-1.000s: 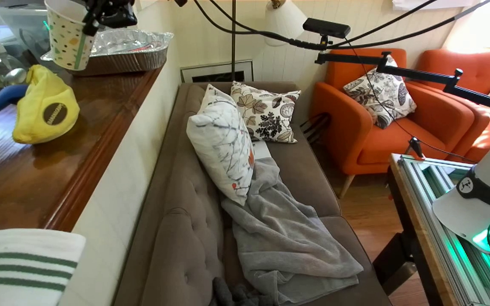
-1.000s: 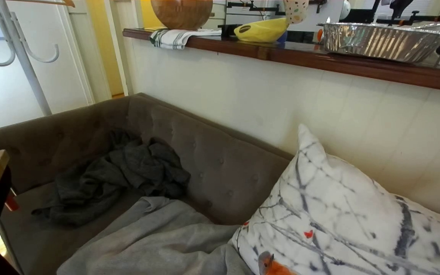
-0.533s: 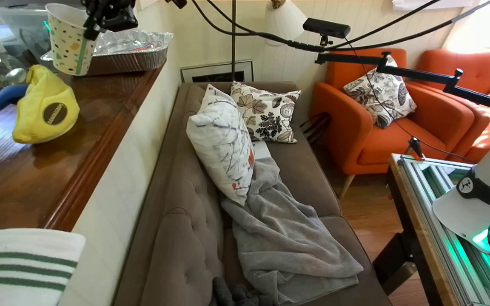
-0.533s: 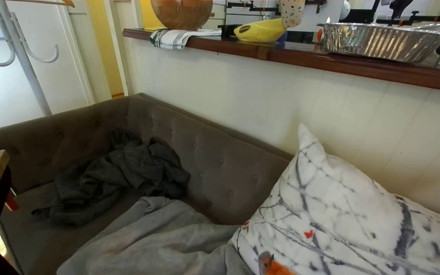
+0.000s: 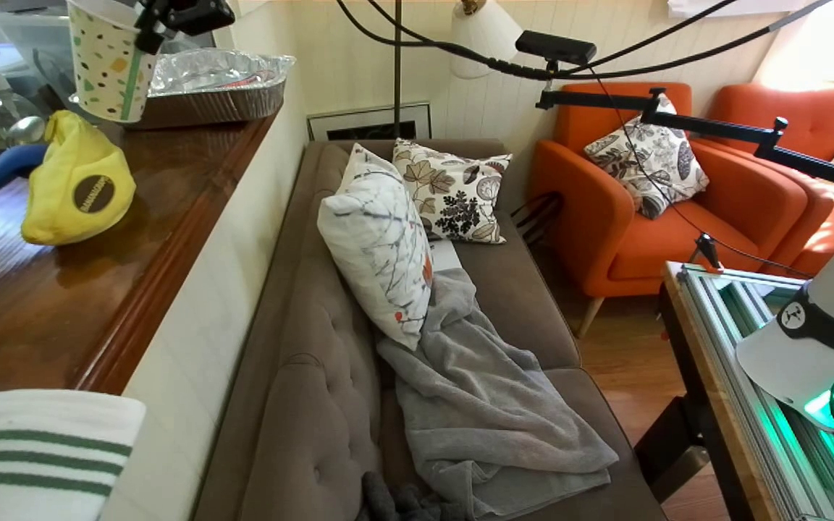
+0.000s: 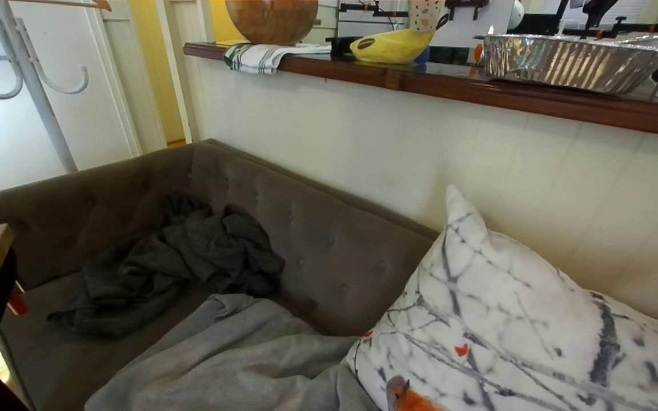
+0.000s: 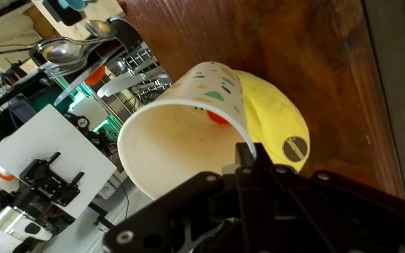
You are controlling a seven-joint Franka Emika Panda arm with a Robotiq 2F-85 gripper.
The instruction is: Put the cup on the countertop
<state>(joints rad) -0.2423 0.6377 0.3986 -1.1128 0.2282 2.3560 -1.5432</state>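
The speckled whitish cup [image 5: 107, 69] hangs slightly tilted above the countertop [image 5: 48, 304]. It also shows in an exterior view [image 6: 424, 16], cut by the top edge, behind the yellow bag. My gripper [image 5: 148, 36] is shut on the cup's rim. In the wrist view the gripper's fingertips [image 7: 251, 154] pinch the rim at one side, and the cup [image 7: 178, 147] opens towards the camera. A red-orange spot shows inside it. The brown countertop lies beyond the cup in the wrist view [image 7: 294, 38], and its front edge shows in an exterior view [image 6: 534, 94].
A yellow banana-shaped bag [image 5: 80, 181] lies close to the cup, also in the wrist view [image 7: 272, 112]. A foil tray [image 5: 218, 101] stands behind the cup. A striped towel [image 5: 33, 456] and a wooden bowl [image 6: 272, 20] are farther along. Utensils [image 7: 128, 77] stand beside the countertop.
The gripper and cup dip slightly, then rise again. They shift left in both exterior views, towards the yellow bag. The cup stays in the gripper.
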